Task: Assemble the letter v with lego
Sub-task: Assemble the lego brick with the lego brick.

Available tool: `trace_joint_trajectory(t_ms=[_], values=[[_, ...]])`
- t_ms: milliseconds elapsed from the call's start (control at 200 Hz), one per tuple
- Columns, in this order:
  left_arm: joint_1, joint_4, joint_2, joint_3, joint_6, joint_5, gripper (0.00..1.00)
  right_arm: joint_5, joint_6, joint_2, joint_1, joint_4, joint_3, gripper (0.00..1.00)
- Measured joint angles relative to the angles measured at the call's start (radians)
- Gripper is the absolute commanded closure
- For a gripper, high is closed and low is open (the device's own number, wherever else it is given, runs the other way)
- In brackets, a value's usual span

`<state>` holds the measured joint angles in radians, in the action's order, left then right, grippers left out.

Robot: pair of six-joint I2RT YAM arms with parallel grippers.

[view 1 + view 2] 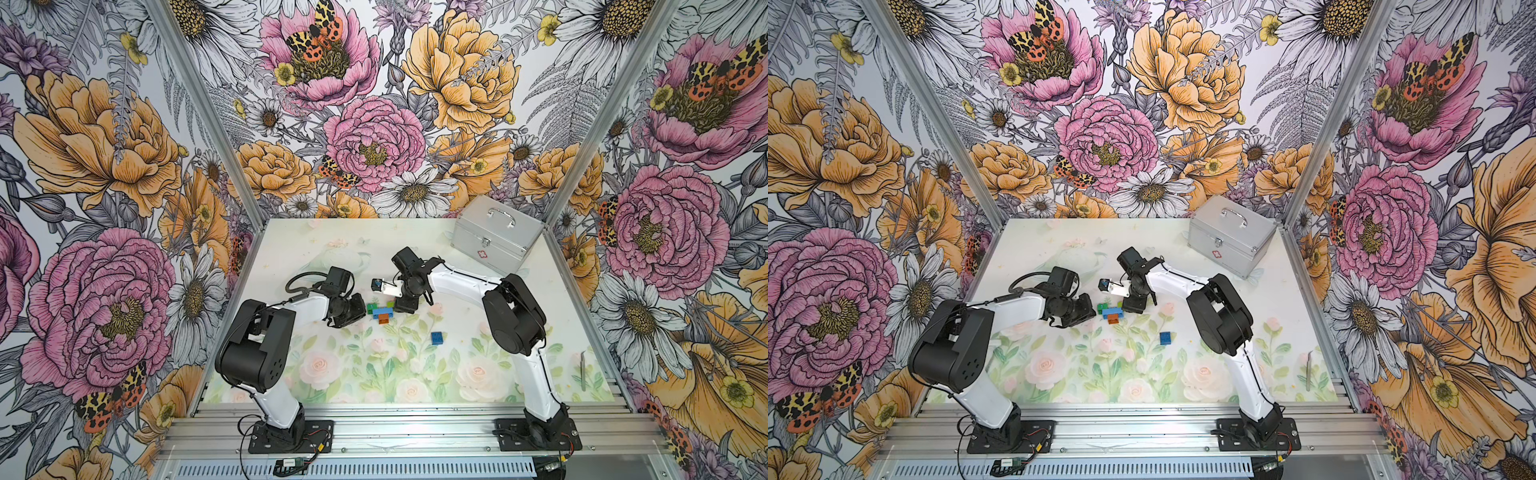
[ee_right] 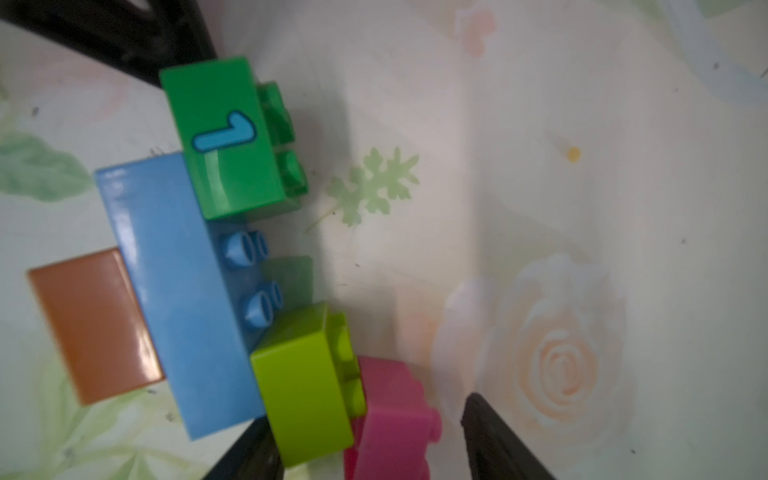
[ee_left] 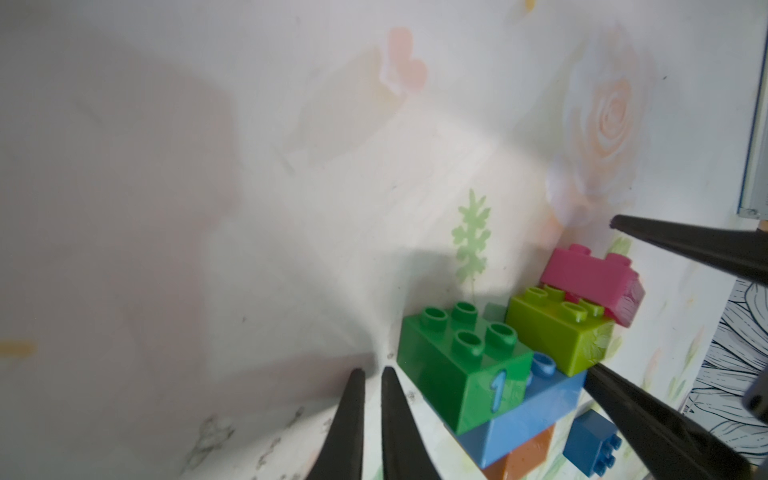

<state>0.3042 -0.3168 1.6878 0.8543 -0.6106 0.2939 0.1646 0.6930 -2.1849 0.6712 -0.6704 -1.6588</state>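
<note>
letter v point(image 1: 382, 312) lies flat at bench point(image 1: 457, 374) centre: orange point point(image 1: 383, 319) at 6 o'clock, studs toward 12, light blue bar point(image 2: 174, 291) long axis 9-to-3. Glossy plastic, hollow round studs. pink brick point(image 2: 390, 399) sits skewed on lime brick point(image 2: 303, 386). right tool point(image 2: 370, 409) jaws apart, straddling pink brick; left tool point(image 3: 372, 370) pinched together, empty. dark blue brick point(image 1: 436, 337) loose at 4 o'clock.

Bare mat point(image 1: 332, 374) around dark blue brick point(image 1: 436, 337)

Partly built V point(image 1: 383, 311) lies flat, dark blue brick point(image 1: 436, 337) apart.
</note>
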Motion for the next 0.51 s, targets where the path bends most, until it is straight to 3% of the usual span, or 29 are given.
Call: trace_joint_trajectory(t_ms=[505], values=[[0.001,0.0,0.047,0.051,0.0,0.011,0.88,0.054,0.042,0.0,0.0,-0.011,0.019,0.41]])
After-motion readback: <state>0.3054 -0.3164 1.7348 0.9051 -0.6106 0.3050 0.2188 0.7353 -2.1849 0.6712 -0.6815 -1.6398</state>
